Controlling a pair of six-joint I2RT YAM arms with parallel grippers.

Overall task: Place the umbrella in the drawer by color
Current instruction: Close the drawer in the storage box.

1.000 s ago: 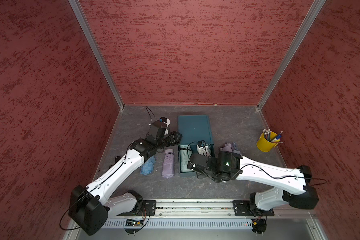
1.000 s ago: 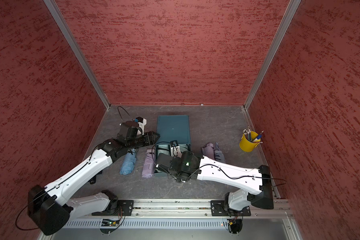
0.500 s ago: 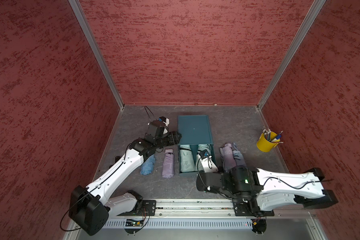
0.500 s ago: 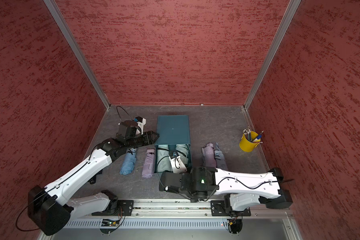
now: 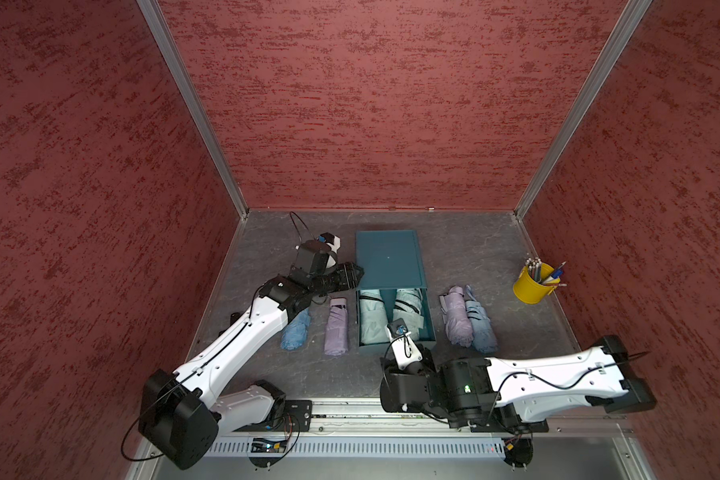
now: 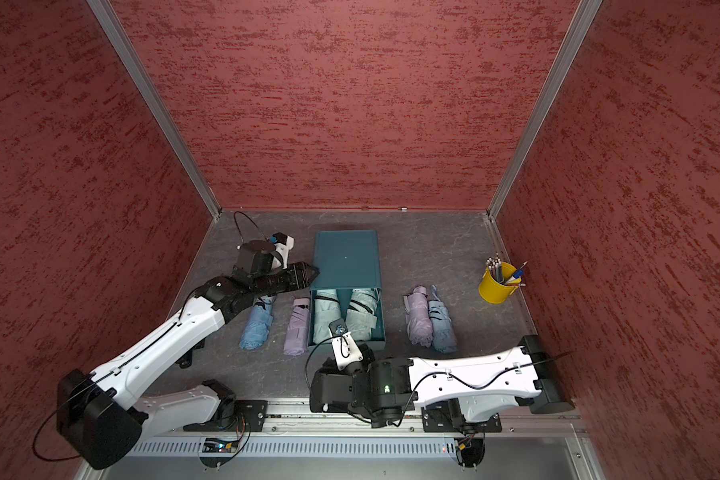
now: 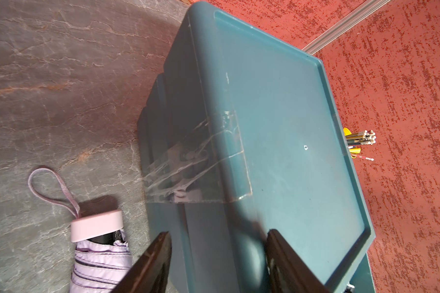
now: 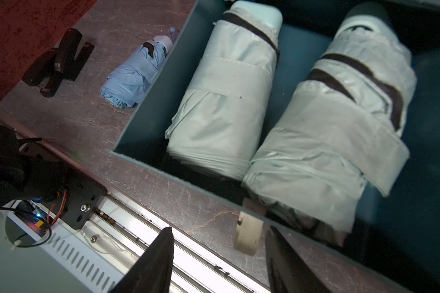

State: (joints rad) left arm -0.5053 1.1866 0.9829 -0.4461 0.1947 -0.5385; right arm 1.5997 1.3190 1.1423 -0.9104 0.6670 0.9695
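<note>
Pulled back toward the rail [image 5: 350, 411], the right claw [image 8: 220, 227] now hangs wide and empty before the drawer [image 5: 395, 348] holding two mint umbrellas [image 5: 368, 322], so that colour seems done and shutting it likely comes next, the left claw [image 7: 217, 232] straddling the cabinet [image 5: 387, 257] edge, wide.

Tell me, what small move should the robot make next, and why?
Probably nudge the drawer shut with the open right gripper. Two mint-green umbrellas lie inside it, that gripper hangs just in front of it, and the left gripper sits at the teal cabinet edge, seemingly bracing it.
</note>
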